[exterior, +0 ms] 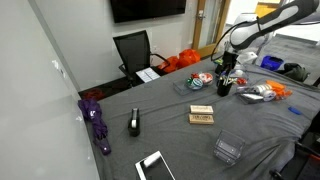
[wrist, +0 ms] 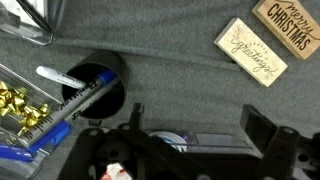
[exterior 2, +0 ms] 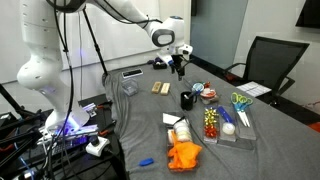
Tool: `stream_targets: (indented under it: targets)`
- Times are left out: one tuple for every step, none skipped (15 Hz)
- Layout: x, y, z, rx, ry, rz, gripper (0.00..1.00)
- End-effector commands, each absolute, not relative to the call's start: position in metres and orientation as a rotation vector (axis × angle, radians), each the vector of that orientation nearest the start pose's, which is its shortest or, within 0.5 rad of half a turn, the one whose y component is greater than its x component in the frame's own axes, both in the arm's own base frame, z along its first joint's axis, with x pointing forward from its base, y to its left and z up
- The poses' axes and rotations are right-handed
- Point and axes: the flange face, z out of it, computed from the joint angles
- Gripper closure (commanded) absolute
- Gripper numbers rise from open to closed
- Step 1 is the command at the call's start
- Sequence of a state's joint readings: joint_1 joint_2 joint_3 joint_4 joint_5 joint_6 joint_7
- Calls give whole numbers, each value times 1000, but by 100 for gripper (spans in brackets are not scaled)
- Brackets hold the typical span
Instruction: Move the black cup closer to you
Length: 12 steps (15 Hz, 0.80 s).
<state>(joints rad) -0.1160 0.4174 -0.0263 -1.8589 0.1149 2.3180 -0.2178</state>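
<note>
The black cup (exterior: 224, 88) is small and round and stands on the grey cloth-covered table (exterior: 170, 135). It also shows in an exterior view (exterior 2: 188, 99). In the wrist view the black cup (wrist: 95, 85) has a blue-and-white pen and other thin items sticking out of it. My gripper (exterior: 228, 64) hangs above and just behind the cup in both exterior views (exterior 2: 179, 64). In the wrist view my gripper (wrist: 197, 125) is open and empty. The cup lies to the left of the jaws, not between them.
Two wooden stamp blocks (wrist: 256, 50) lie beside the cup, also seen in an exterior view (exterior: 202, 116). A clear tray of gold and coloured items (exterior 2: 225, 122), an orange cloth (exterior 2: 183, 155), a black stapler-like object (exterior: 134, 122), a purple toy (exterior: 97, 122) and a clear box (exterior: 228, 152) sit on the table. An office chair (exterior: 133, 50) stands behind.
</note>
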Motion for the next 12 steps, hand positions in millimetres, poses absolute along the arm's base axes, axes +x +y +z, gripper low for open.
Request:
stream_targets:
  targets:
    - [645, -101, 282, -3046, -31, -95, 0]
    - [645, -104, 276, -3043, -34, -82, 0]
    - [646, -108, 270, -3043, -30, -75, 0]
    - [646, -111, 264, -3044, -29, -65, 0]
    - [647, -113, 259, -3048, -29, -60, 0]
    - [647, -115, 254, -3049, -26, -51, 0]
    - [648, -118, 250, -3051, -26, -45, 0]
    - [649, -120, 245, -3055, -22, -44, 0]
    - [650, -121, 241, -3060, -18, -42, 0]
    - [651, -123, 237, -3062, -16, -45, 0]
    - [653, -124, 233, -3065, -14, -48, 0]
    - [655, -126, 230, -3071, -11, -55, 0]
